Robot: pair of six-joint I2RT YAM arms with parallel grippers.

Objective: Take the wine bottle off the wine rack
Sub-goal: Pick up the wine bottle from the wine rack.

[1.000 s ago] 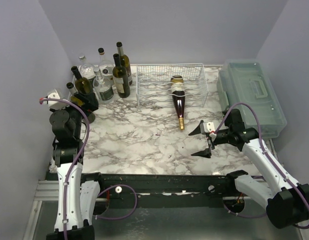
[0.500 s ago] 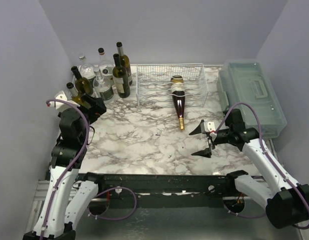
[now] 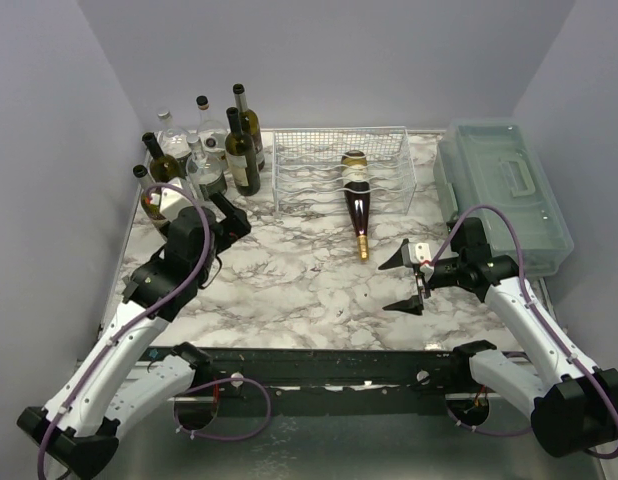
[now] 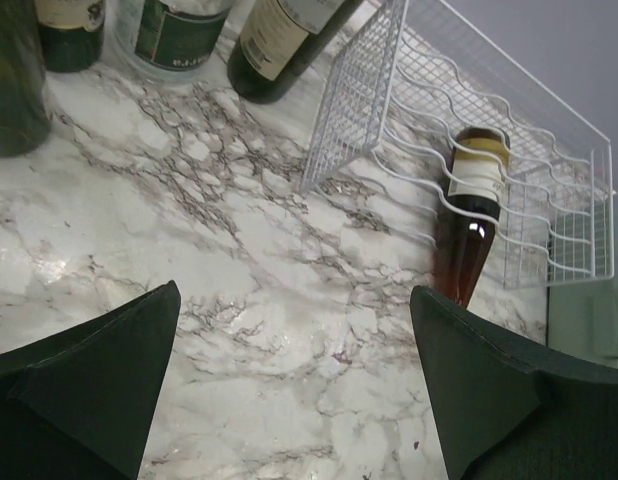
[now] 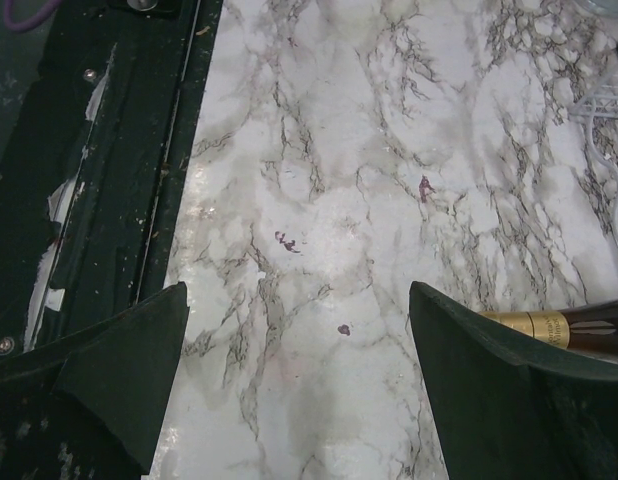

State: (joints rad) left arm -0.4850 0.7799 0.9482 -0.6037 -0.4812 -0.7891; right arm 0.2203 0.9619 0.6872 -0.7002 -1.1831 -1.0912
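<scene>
**State of the jaws.** My left gripper (image 3: 232, 214) and my right gripper (image 3: 393, 286) are both spread wide and carry nothing.

**Task item.** The wine bottle (image 3: 356, 205) lies in a lower cradle of the wine rack (image 3: 339, 165), base inside and gold-foiled neck sticking out over the marble top (image 3: 289, 270). For my left jaws it sits ahead and past the right-hand finger. For my right jaws the neck end lies just off the outer finger. I cannot tell whether the neck rests on the marble.

**Hazards, in my judgement.**
- A grip on the foil neck alone may slip or let the heavy base swing down. The cause would be a smooth, tapered surface held far from the weight.
- Pulling upward rather than along the cradle could snag the body under the upper wire row and drag the light rack along.
- Once clear of the wires, the round bottle could roll across the marble.
- The standing bottles (image 3: 204, 150) are close ahead of my left jaws on the left-hand side. A wide sweep there would topple them.

**Edges and room.**
- Open marble lies between my two pairs of jaws and in front of the rack mouth. This is the best withdrawal lane.
- The plastic box (image 3: 504, 190) closes off the side behind my right wrist.
- The front rail (image 5: 89, 150) bounds the near side of my right jaws.
- The rack's wire side wall stands between my left jaws and the bottle's body.
</scene>
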